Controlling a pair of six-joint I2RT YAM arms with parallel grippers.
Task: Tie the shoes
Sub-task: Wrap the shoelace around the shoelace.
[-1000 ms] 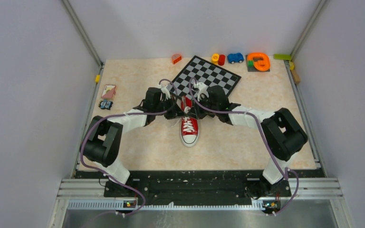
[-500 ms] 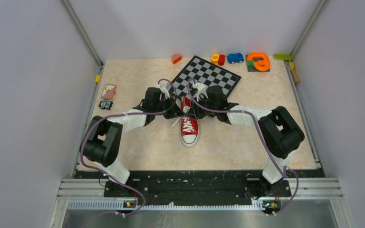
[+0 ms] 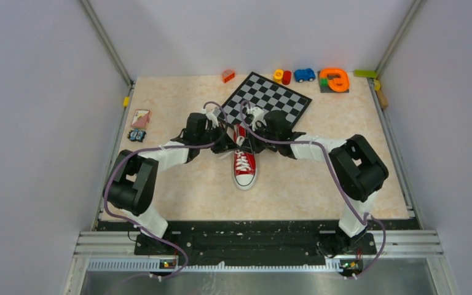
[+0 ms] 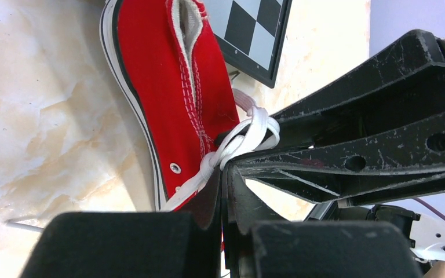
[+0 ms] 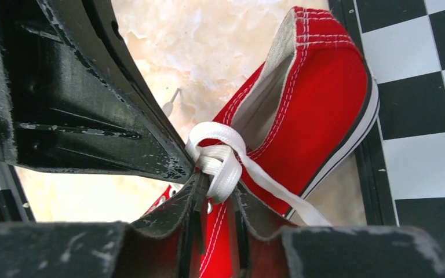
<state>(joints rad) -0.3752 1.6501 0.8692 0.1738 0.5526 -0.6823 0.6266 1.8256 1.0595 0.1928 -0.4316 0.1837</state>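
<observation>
The red sneaker [image 3: 244,165] lies in the middle of the counter [image 3: 178,98], toe toward the arm bases, heel at the corner of the checkerboard [image 3: 270,95]. Both arms stretch forward and bend inward, their wrists meeting over the shoe's ankle opening. The left tool [image 4: 225,174] is clenched on the white lace [image 4: 249,136] at its crossing. The right tool [image 5: 217,188] pinches the lace from the opposite side.

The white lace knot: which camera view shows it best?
The right wrist view: the lace knot is central and sharp. The left wrist view shows it smaller. In the top external view it is too small.
</observation>
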